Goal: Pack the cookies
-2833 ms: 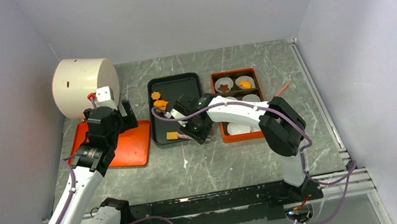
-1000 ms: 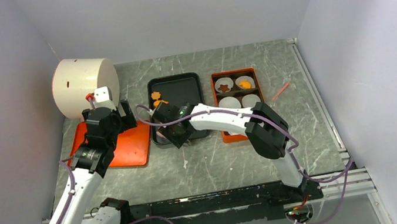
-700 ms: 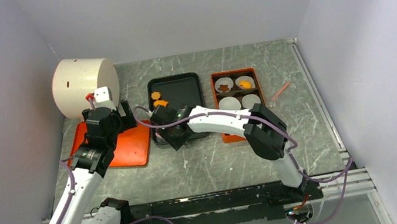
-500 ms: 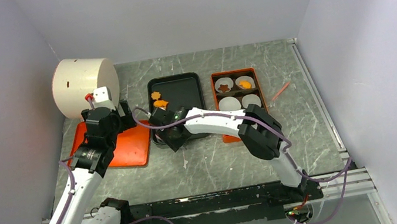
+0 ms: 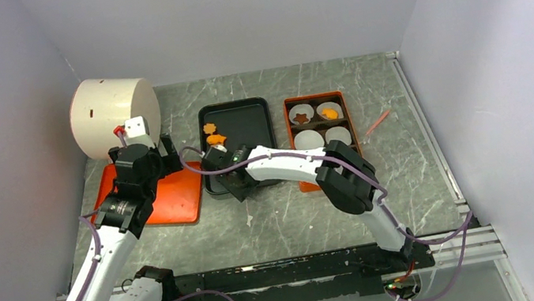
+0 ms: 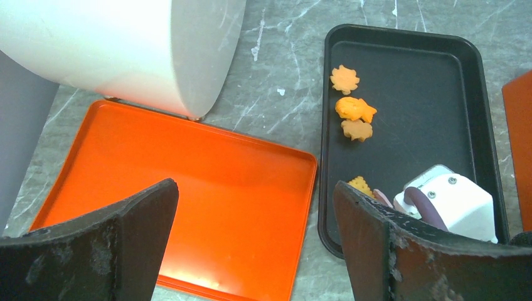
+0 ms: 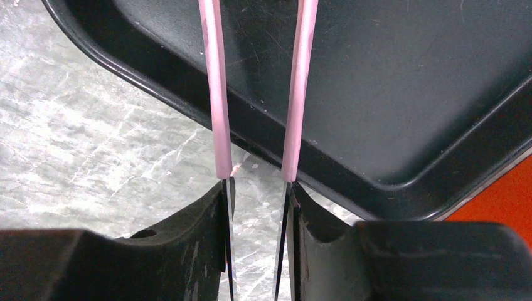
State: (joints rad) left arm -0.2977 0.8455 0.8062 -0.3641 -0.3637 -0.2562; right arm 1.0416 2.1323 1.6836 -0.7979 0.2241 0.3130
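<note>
The light is bright and even, and it comes from above. The arms leave only soft, pale shadows on the table point(image 5: 290, 219). A white shine sits on the orange tray point(image 6: 188, 188) near its front edge. Up close, the left gripper point(image 6: 255, 188) looks dark and a bit fuzzy.

black tray point(image 7: 389, 94): smooth, semi-gloss, faintly scratched
orange tray point(image 6: 188, 188): glossy smooth plastic
table top point(image 7: 94, 138): veined stone look, matt
cookies point(image 6: 354, 110): matt, grainy
white drum point(image 6: 125, 44): smooth, matt
</note>
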